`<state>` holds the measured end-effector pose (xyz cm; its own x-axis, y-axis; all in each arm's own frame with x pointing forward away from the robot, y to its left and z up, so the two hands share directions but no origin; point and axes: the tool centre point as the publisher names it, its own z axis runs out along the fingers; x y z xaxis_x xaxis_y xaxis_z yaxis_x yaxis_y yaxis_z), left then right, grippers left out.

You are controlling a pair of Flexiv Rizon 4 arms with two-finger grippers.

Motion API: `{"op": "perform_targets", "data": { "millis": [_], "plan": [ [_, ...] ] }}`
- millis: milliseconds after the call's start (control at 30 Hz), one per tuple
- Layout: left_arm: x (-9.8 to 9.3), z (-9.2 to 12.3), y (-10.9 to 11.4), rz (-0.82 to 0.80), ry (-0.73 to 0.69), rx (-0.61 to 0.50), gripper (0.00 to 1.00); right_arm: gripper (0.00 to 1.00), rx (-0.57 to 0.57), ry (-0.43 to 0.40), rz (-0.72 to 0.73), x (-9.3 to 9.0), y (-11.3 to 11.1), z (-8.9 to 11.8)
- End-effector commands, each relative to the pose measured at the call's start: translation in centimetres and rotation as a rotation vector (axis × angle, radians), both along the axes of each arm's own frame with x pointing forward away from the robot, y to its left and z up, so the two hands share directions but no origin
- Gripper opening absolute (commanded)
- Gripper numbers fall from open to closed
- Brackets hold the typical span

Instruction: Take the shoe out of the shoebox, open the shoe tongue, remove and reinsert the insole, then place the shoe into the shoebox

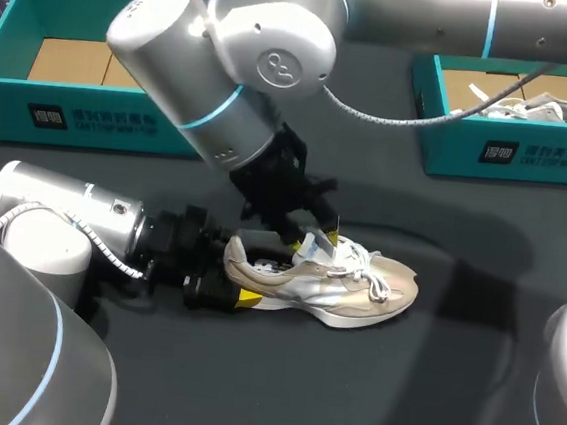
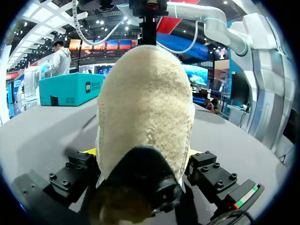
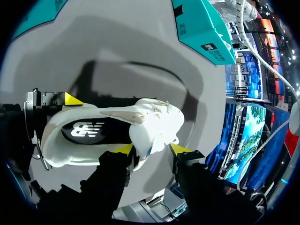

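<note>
A beige and white shoe (image 1: pixel 356 290) lies on its sole on the dark table, toe pointing right. My left gripper (image 1: pixel 228 286) lies low at its heel. In the left wrist view the heel (image 2: pixel 145 103) fills the space between both fingers of that gripper (image 2: pixel 143 152), which touch its two sides. My right arm reaches past the middle from the right, and its gripper (image 1: pixel 319 238) comes down over the laces. In the right wrist view the white tongue (image 3: pixel 157 126) sits pinched between the yellow tips of the right gripper (image 3: pixel 152 151). The black insole (image 3: pixel 89 130) shows inside the shoe.
An open teal shoebox (image 1: pixel 6 65) stands at the back left. A second teal box (image 1: pixel 530 156) at the back right holds another white shoe (image 1: pixel 550 106). Bare table (image 1: pixel 346 399) lies in front of the shoe.
</note>
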<state>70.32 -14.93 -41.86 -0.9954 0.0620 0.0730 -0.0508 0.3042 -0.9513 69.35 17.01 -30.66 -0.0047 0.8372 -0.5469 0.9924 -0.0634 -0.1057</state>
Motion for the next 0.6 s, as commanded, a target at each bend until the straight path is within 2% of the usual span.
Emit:
{"op": "perform_targets", "data": {
  "millis": [33,67,100,167,433,533,600],
  "plan": [
    [-0.3,-0.2,0.3,0.003,-0.001,0.0,0.0,0.38,0.02,-0.037,-0.076,0.1,-0.7,0.0],
    [-0.3,-0.2,0.3,0.003,-0.001,0.0,0.0,0.35,0.028,-0.031,-0.066,0.2,-0.8,0.0],
    [-0.3,-0.2,0.3,0.003,-0.001,0.0,0.0,0.21,0.037,-0.021,-0.061,0.2,-1.0,0.0],
    [-0.3,-0.2,0.3,0.003,-0.001,0.0,0.0,0.0,0.051,0.003,-0.042,0.3,-1.4,-0.1],
    [-0.3,-0.2,0.3,0.003,-0.001,0.0,0.0,0.0,0.18,0.052,0.127,0.3,-3.3,0.2],
    [-0.3,-0.2,0.3,0.003,-0.001,0.0,0.0,0.0,0.32,0.044,0.304,0.4,-4.1,0.5],
    [-0.3,-0.2,0.3,0.003,-0.001,0.0,0.0,0.0,0.387,0.057,0.28,0.4,-5.0,0.5]
  ]
}}
